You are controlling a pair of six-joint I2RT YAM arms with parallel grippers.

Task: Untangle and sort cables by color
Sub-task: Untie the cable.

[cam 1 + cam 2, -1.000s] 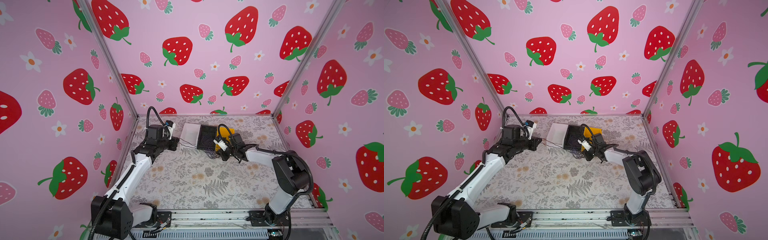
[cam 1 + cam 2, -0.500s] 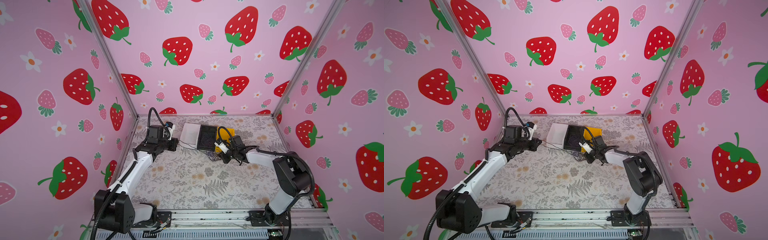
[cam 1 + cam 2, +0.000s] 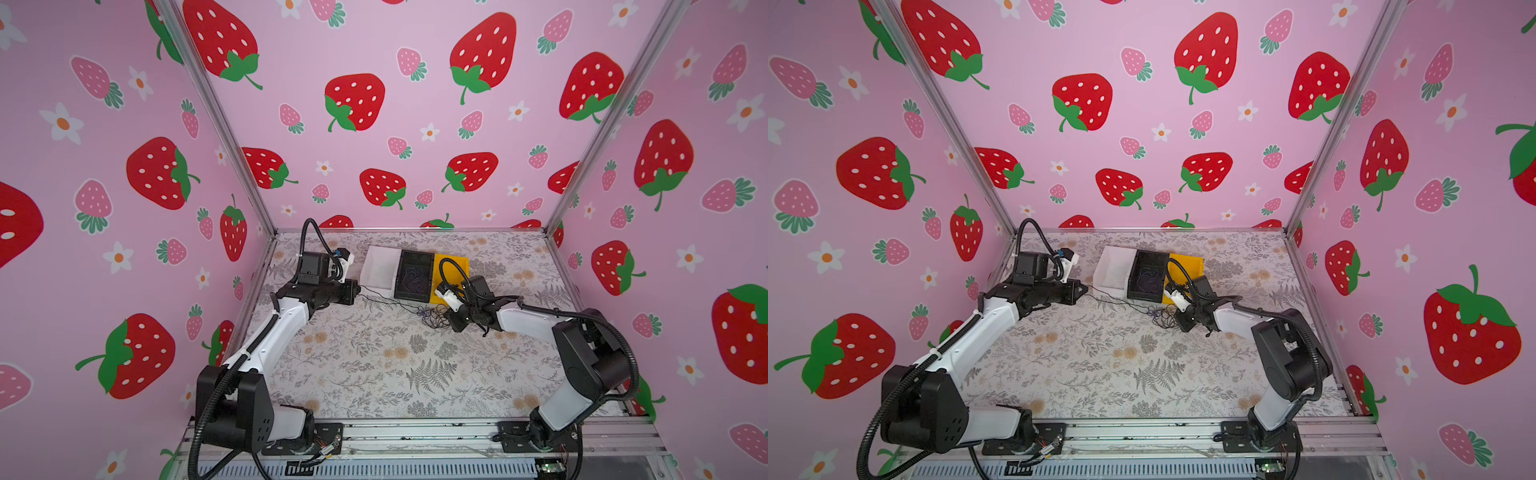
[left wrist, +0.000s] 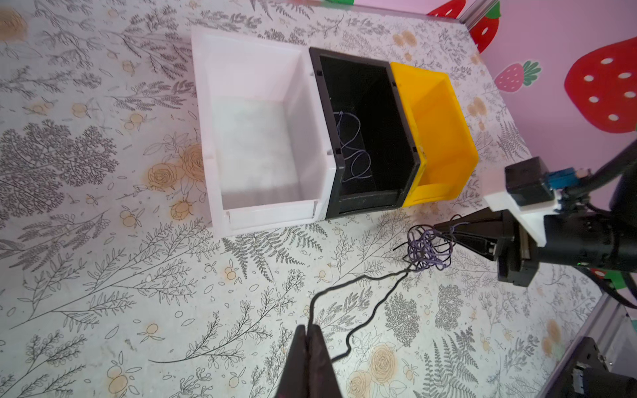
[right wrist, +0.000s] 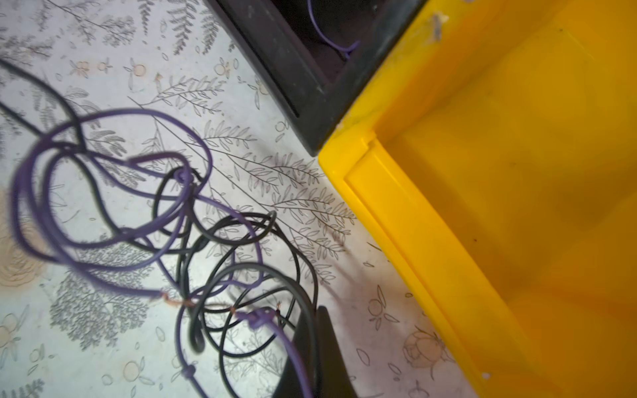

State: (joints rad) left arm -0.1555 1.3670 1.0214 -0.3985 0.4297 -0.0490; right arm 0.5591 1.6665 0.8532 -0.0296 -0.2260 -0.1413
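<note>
My left gripper (image 4: 307, 328) is shut on a thin black cable (image 4: 362, 277), which runs slack across the mat (image 3: 386, 301) to a knot of black and purple cables (image 4: 427, 248). In both top views the knot (image 3: 432, 316) (image 3: 1160, 318) lies just in front of the black bin. My right gripper (image 5: 315, 312) is shut on a black loop of this tangle (image 5: 248, 216), and a purple strand (image 5: 138, 111) crosses its fingers. In both top views the left gripper (image 3: 357, 291) (image 3: 1086, 289) is left of the bins and the right gripper (image 3: 451, 322) (image 3: 1179, 323) is right of the knot. One purple cable (image 4: 351, 148) lies in the black bin.
Three open bins stand side by side at the back: white (image 3: 376, 270), black (image 3: 401, 274) and yellow (image 3: 457, 264). The white and yellow bins hold nothing. Pink strawberry walls close in the floral mat (image 3: 374, 365) on three sides. A metal rail (image 3: 415, 436) runs along the front.
The right gripper has drawn the tangle forward, away from the black bin's front. The black cable between the two grippers now lies straighter. The left gripper has come down a little.
</note>
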